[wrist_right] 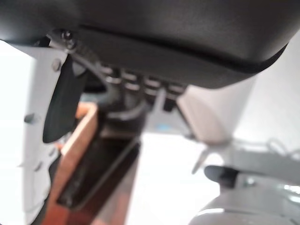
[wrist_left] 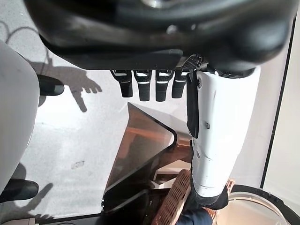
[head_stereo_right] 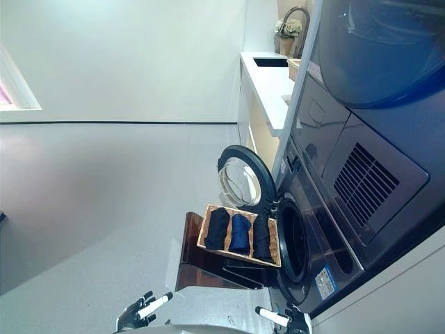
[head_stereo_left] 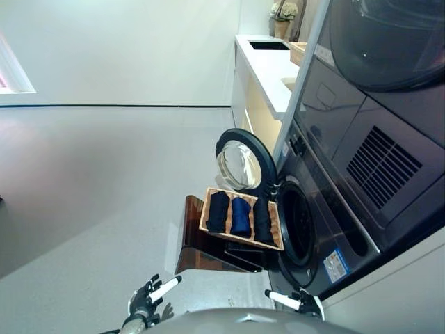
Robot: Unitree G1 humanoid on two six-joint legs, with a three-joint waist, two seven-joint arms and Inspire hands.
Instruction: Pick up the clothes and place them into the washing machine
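Floor (head_stereo_left: pixel 104 181) on the left is plain pale grey, smooth, nothing lying on it. Low in the head view the left hand (head_stereo_left: pixel 144 298) hangs with its fingers loosely straight and spread, holding nothing; its wrist view shows the same, short dark fingers (wrist_left: pixel 145 89) in a row beside the white-covered thumb (wrist_left: pixel 215 140).

Moving right, a glossy dark-brown stand (head_stereo_left: pixel 201 243) with bent, rounded edges carries a woven wicker tray (head_stereo_left: pixel 276 226). The clothes (head_stereo_left: pixel 240 216) sit in it as three neat rolls side by side, two black and one navy between them, soft-looking knit. Just behind is the round glass door (head_stereo_left: pixel 240 165), swung open, and then the dark glossy washing machine (head_stereo_left: pixel 327 229) with its drum mouth right beside the tray.

The right hand (head_stereo_left: pixel 299 301) is down low by the machine front, also empty, fingers relaxed as far as its wrist view shows.

So I'd say it's the very start: nothing picked up yet. Next move probably needs a reach forward to the tray and a pinch on one roll.
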